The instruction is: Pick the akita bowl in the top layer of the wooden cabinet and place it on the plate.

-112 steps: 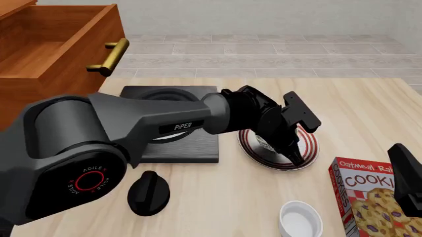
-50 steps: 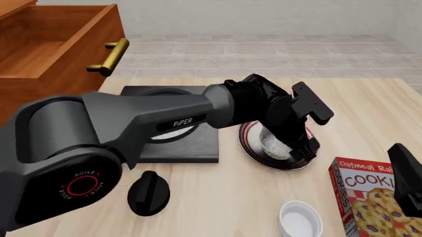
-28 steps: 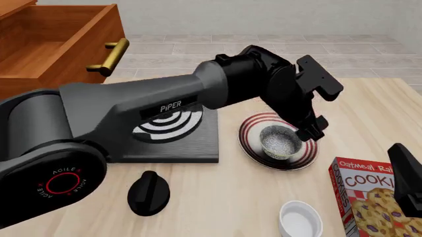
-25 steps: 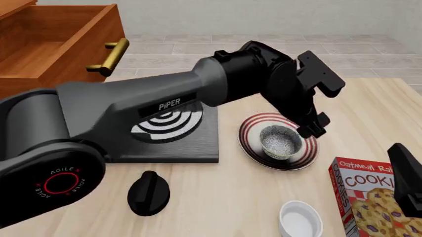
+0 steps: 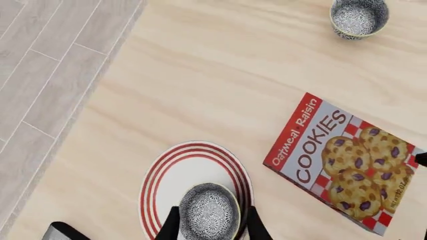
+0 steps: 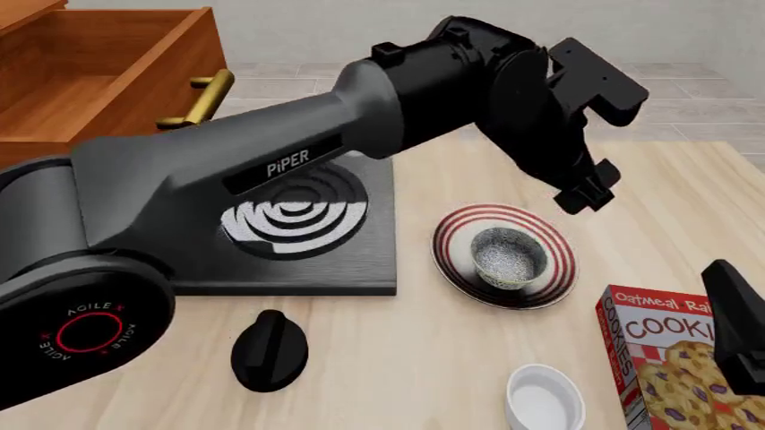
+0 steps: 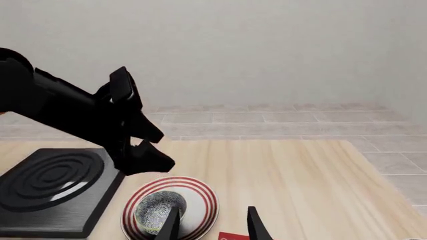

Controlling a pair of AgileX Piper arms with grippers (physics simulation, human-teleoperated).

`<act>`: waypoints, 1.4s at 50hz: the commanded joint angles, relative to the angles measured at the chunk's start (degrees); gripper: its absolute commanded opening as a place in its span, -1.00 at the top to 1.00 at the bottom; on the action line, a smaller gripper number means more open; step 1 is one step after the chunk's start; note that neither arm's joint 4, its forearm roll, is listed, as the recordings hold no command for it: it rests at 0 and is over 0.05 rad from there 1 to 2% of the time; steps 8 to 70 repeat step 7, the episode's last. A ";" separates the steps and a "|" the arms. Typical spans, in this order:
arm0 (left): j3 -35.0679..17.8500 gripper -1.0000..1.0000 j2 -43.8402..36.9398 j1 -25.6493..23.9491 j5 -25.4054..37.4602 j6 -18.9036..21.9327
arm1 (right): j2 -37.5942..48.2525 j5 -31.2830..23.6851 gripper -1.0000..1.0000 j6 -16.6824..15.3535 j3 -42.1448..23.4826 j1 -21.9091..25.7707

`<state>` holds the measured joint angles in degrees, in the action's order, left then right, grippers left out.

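Now the akita bowl is seen released on the plate, below the left gripper, which has been raised with jaws parted and empty; placement is judged complete.

Left hand higher (off akita bowl).

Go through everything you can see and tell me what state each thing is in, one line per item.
Bowl: upright on the plate, free of any tool.
Plate: flat on the table, holding the bowl.
Top drawer: pulled open; no contents visible.
Left tool: open, raised above the plate, holding nothing.
Right tool: open, holding nothing.
Cookie box: lying flat, closed.
Ramekin: upright, empty.
Stove: nothing on it.
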<state>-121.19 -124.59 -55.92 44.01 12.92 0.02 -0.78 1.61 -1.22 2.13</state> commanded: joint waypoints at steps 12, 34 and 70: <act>-0.63 -1.00 2.57 -0.83 1.01 -4.27 | 0.00 -0.02 -1.00 -0.34 -0.05 0.13; -0.63 -1.00 2.57 -0.83 1.01 -4.27 | 0.00 -0.02 -1.00 -0.34 -0.05 0.13; -0.63 -1.00 2.57 -0.83 1.01 -4.27 | 0.00 -0.02 -1.00 -0.34 -0.05 0.13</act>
